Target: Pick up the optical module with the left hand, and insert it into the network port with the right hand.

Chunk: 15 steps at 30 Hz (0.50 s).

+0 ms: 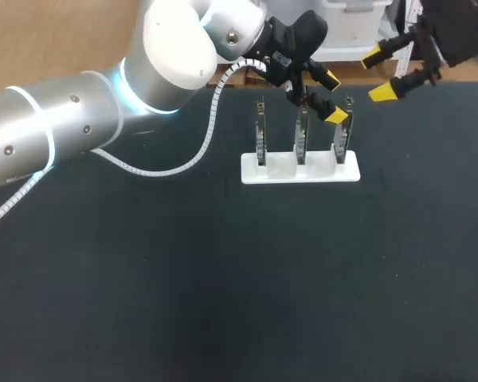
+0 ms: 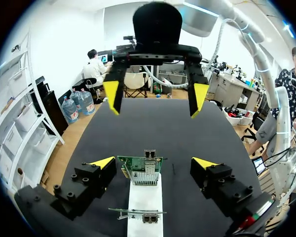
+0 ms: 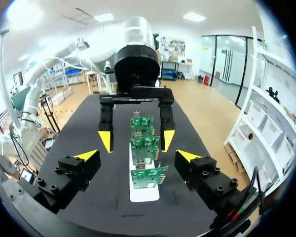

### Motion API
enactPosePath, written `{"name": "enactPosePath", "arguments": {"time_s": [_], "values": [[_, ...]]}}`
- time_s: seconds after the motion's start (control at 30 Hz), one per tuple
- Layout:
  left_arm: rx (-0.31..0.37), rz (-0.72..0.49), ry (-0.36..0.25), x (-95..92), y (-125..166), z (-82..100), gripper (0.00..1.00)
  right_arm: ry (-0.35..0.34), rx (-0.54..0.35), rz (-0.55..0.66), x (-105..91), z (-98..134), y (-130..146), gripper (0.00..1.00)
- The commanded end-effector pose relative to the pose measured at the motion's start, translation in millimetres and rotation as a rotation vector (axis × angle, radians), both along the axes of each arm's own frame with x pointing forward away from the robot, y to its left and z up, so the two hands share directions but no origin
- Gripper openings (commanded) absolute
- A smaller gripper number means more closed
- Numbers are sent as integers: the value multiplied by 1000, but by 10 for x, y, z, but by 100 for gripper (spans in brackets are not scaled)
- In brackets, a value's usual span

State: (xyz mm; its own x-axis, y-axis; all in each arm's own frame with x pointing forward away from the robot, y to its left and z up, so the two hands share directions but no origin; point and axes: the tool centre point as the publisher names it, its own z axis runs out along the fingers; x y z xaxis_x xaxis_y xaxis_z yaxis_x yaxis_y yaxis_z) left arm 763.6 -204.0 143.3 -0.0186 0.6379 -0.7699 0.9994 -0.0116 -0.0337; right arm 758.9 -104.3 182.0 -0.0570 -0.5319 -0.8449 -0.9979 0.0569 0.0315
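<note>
Step in hand: the pick-up, approach stage, nothing grasped yet. The left gripper [image 1: 332, 97] hangs wide open over the far-right part of the counter [image 1: 223, 278], above a white stand [image 1: 299, 171] that holds three upright green cards [image 1: 301, 131] in a row. In the left wrist view one card sits between its fingers w/ clear gaps on both sides, no contact. The module [image 2: 149, 154] is prob. the small metal piece standing up from that card's top edge, though it's too small to be sure. Which card of the row this is can't be told for certain; from above it looks like the middle or right one. The right gripper [image 1: 380, 75] hovers further right and far, also wide open and empty, facing the left one across the stand. A metal socket [image 2: 149, 217] on the nearer card may be the port. Next move, as a judgement: the left gripper needs to line up over the metal piece, drop a bit, close on it w/o knocking the thin cards, then lift straight up. Hand-over to the right gripper comes after.
</note>
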Motion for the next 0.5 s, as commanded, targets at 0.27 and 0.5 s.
{"name": "enactPosePath", "arguments": {"time_s": [0.27, 0.5], "values": [[4, -3, 2, 21, -10, 2, 100, -14, 63, 25, -87, -27, -2, 0], [4, -3, 2, 21, -10, 2, 100, -23, 60, 37, -86, -8, 61, 0]]}}
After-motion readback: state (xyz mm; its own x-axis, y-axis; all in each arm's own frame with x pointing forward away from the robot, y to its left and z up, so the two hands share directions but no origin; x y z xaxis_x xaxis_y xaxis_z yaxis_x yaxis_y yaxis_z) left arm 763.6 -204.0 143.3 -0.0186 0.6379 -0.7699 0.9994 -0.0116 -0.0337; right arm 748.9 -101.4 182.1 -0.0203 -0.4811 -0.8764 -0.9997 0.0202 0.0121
